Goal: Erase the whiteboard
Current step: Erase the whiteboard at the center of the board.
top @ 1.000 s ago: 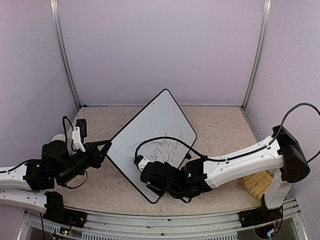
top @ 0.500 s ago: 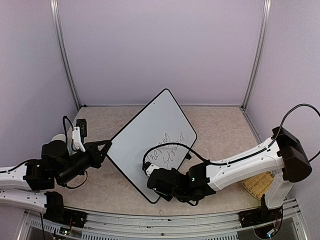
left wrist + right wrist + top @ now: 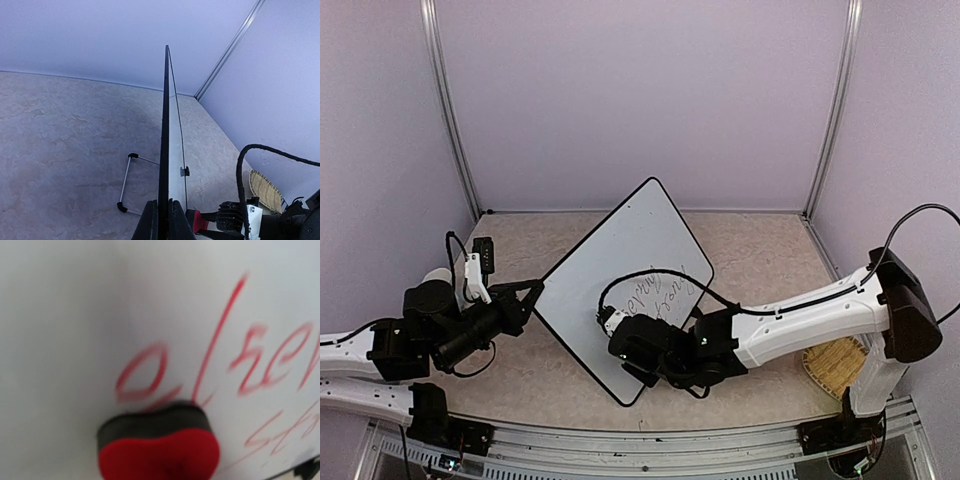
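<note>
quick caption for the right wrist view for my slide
A red-and-black eraser against red handwriting on the white rectangular whiteboard

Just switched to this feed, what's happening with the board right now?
The left gripper is clamped on the edge of the large white black-framed whiteboard, holding it upright on the table. The right gripper presses a red and black eraser against its face, at the edge of the handwriting, which is already partly wiped.
</note>
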Available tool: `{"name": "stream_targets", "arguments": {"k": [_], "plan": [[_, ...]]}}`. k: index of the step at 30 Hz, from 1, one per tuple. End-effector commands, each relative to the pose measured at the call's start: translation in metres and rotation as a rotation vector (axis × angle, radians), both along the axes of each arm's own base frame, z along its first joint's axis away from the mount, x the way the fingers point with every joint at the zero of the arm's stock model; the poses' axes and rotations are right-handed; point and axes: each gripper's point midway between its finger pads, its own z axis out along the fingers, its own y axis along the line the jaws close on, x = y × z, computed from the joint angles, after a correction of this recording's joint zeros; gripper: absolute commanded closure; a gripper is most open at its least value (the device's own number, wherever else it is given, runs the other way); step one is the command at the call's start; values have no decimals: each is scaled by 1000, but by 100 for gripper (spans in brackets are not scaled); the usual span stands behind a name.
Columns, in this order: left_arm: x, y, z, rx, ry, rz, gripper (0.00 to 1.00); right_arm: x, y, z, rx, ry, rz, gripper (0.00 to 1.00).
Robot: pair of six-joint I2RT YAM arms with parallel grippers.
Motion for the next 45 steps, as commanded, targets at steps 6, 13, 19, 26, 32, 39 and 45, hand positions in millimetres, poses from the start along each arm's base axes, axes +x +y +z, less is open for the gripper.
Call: {"name": "stream_targets", "arguments": {"k": [6,13,19,26,32,39,45], "plan": [[-19,-19,-24,91,34,-144,100,21,37,51,117,-64,38,80],[-19,-19,-22,92,29,-142,100,26,43,56,114,-75,51,80],[-18,-18,-22,95,29,-139,100,25,28,31,80,-36,20,80],[-19,-19,-22,92,31,-142,100,15,-1,-4,63,40,-16,80],[-19,-20,-23,93,34,-144,100,7,-17,-20,61,83,-29,80],[-18,-22,-25,92,38,-146,100,6,-10,-14,85,80,-1,80],[-18,-23,-27,95,42,-148,100,14,9,6,93,25,24,80]]}}
